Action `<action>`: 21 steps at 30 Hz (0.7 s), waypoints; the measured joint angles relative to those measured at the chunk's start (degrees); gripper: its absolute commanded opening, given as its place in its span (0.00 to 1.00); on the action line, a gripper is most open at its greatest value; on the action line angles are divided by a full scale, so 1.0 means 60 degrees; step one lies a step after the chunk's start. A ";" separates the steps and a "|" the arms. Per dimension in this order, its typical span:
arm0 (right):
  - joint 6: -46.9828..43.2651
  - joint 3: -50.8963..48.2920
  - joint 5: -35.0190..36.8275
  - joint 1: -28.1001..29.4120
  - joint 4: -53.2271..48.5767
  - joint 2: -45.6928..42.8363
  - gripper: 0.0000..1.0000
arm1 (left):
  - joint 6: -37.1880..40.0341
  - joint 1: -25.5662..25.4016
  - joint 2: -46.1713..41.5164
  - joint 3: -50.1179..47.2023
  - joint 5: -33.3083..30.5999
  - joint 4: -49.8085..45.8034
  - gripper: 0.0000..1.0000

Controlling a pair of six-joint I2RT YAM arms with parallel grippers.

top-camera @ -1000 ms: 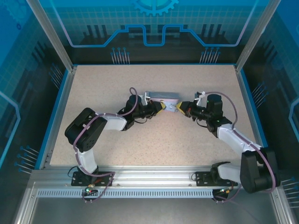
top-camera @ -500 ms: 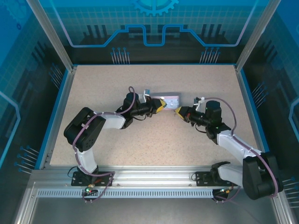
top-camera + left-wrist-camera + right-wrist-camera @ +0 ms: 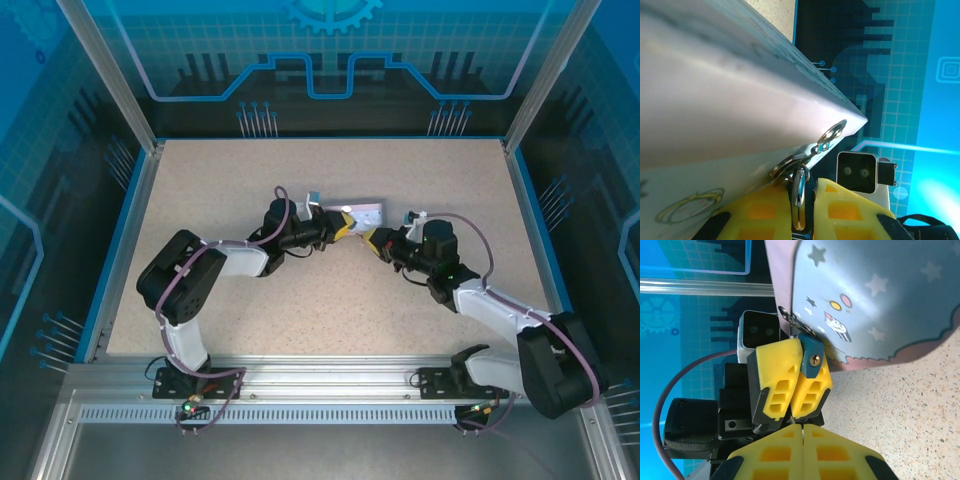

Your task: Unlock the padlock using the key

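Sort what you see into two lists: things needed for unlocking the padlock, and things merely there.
Needed:
padlock, gripped by the left tool
right tool, shut on what seems to be the key, a thin sliver

Merely there:
tin, whose hasp carries the padlock
table

One light blue rectangular tin with cartoon print (image 3: 880, 300); one small blue padlock with a brass keyhole (image 3: 811, 359); two black-and-white robot arms, left arm (image 3: 235, 262) and right arm (image 3: 490, 305); two yellow-padded grippers, left gripper (image 3: 801, 195) and right gripper (image 3: 802, 432); one speckled tabletop (image 3: 330, 320).
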 measured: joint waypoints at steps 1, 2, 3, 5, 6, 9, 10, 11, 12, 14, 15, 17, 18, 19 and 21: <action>0.0109 0.0000 0.0131 0.0080 -0.0011 0.0018 0.00 | -0.0011 0.0000 0.0000 0.0000 0.0000 0.0000 0.00; 0.0197 0.0000 0.0273 0.0138 -0.0018 0.0018 0.00 | -0.0018 0.0000 0.0000 0.0000 0.0000 0.0000 0.00; 0.0277 -0.0011 0.0386 0.0171 -0.0015 0.0018 0.00 | -0.0022 0.0000 0.0000 0.0000 0.0000 0.0000 0.00; 0.0474 -0.0051 0.0678 0.0211 -0.0007 0.0018 0.00 | -0.0040 0.0000 0.0000 0.0000 -0.0004 0.0004 0.00; 0.0543 -0.0076 0.0787 0.0222 -0.0011 0.0018 0.00 | -0.0040 0.0000 0.0000 0.0000 -0.0004 0.0007 0.00; 0.0718 -0.0142 0.1078 0.0226 -0.0029 0.0018 0.00 | -0.0040 0.0000 0.0000 0.0000 -0.0004 0.0022 0.00; 0.0761 -0.0142 0.1140 0.0226 -0.0040 0.0018 0.00 | -0.0040 0.0000 0.0000 0.0000 -0.0004 0.0036 0.00; 0.0809 -0.0142 0.1213 0.0226 -0.0036 0.0018 0.00 | -0.0040 0.0000 0.0000 0.0000 -0.0004 0.0044 0.00; 0.0827 -0.0142 0.1282 0.0226 -0.0036 0.0018 0.00 | -0.0040 0.0000 0.0000 0.0000 -0.0004 0.0051 0.00; 0.0889 -0.0142 0.1359 0.0226 -0.0047 0.0018 0.00 | -0.0040 0.0000 0.0000 0.0000 -0.0004 0.0058 0.00; 0.0896 -0.0142 0.1381 0.0226 -0.0047 0.0018 0.00 | -0.0044 0.0000 0.0000 0.0000 -0.0007 0.0062 0.00; 0.0925 -0.0142 0.1457 0.0226 -0.0047 0.0029 0.00 | -0.0040 0.0000 0.0000 0.0000 -0.0007 0.0062 0.00; 0.0933 -0.0138 0.1494 0.0226 -0.0044 0.0055 0.00 | -0.0040 0.0000 0.0000 0.0000 -0.0007 0.0062 0.00; 0.0954 -0.0138 0.1512 0.0226 -0.0044 0.0084 0.00 | -0.0044 0.0000 0.0000 0.0000 -0.0007 0.0062 0.00; 0.0962 -0.0138 0.1534 0.0226 -0.0044 0.0153 0.00 | -0.0044 0.0000 0.0000 0.0000 -0.0007 0.0062 0.00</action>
